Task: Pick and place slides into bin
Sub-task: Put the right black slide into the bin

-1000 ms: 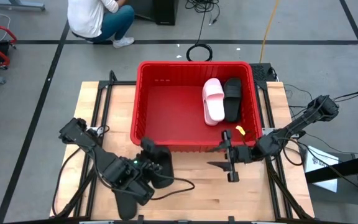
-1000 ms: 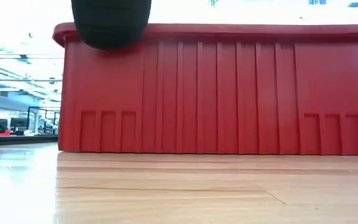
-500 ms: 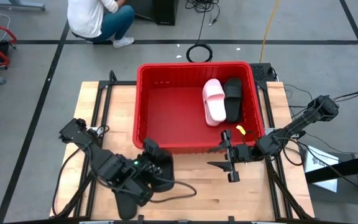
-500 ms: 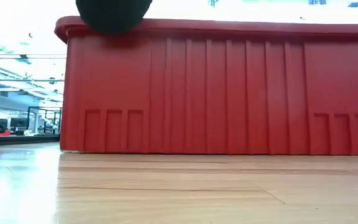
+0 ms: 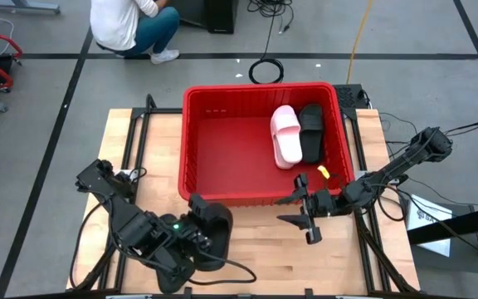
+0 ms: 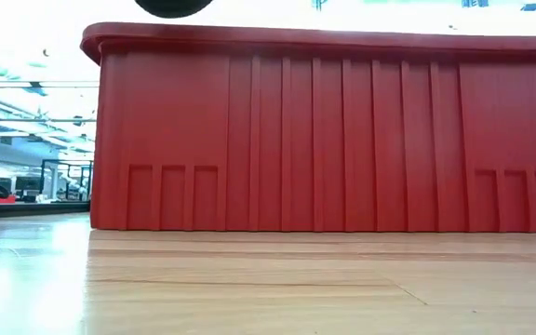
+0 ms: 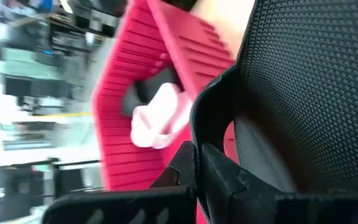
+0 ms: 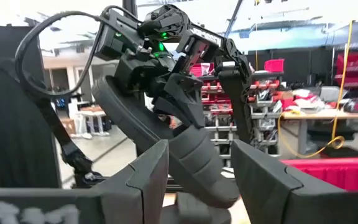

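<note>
While my left jaws (image 5: 208,226) pinch a black slide (image 8: 166,152), it has risen above the bin (image 5: 222,154) rim, ready to drop; right jaws (image 5: 305,218) wait spread.

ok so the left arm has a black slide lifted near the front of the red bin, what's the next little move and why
Probably carry it forward over the rim, then open. The left gripper is shut on a black slide, raised but not yet past the bin's front wall. The bin's left half is bare; a pink slide and another black one lie at its right. The right gripper waits open beside the front wall.
</note>
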Available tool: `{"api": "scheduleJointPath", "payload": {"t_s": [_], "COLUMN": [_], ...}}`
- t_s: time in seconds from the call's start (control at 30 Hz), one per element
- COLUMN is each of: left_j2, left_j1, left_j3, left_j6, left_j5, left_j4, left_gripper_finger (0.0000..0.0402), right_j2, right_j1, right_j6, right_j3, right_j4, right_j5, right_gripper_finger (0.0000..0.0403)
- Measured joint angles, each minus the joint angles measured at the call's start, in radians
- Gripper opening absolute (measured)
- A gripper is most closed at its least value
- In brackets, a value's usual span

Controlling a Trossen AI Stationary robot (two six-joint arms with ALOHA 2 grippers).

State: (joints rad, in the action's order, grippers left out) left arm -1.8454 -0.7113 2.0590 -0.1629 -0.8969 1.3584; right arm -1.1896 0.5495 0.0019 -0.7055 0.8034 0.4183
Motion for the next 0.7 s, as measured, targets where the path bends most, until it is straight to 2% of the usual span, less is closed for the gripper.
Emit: {"api": "scheduleJointPath", "payload": {"t_s": [0.17, 0.43, 0.7], "left_j2": [-0.001, -0.002, -0.002], "left_j1": [-0.001, 0.007, 0.059], "left_j3": [0.0, 0.0, -0.002], "left_j6": [-0.117, -0.296, -0.518], "left_j5": [-0.163, -0.357, -0.436], "left_j4": [-0.013, -0.033, -0.037], "left_gripper_finger": [0.0002, 0.0003, 0.0004], "right_j2": [0.0, 0.0, -0.003], "right_j1": [-0.005, -0.011, -0.082], "right_j6": [0.062, 0.095, 0.187], "right_j3": [0.0, 0.0, 0.001], "right_j4": [0.0, -0.007, -0.045], "right_j5": [0.0, 0.001, -0.002], "right_gripper_finger": [0.0166, 0.0167, 0.0169]}}
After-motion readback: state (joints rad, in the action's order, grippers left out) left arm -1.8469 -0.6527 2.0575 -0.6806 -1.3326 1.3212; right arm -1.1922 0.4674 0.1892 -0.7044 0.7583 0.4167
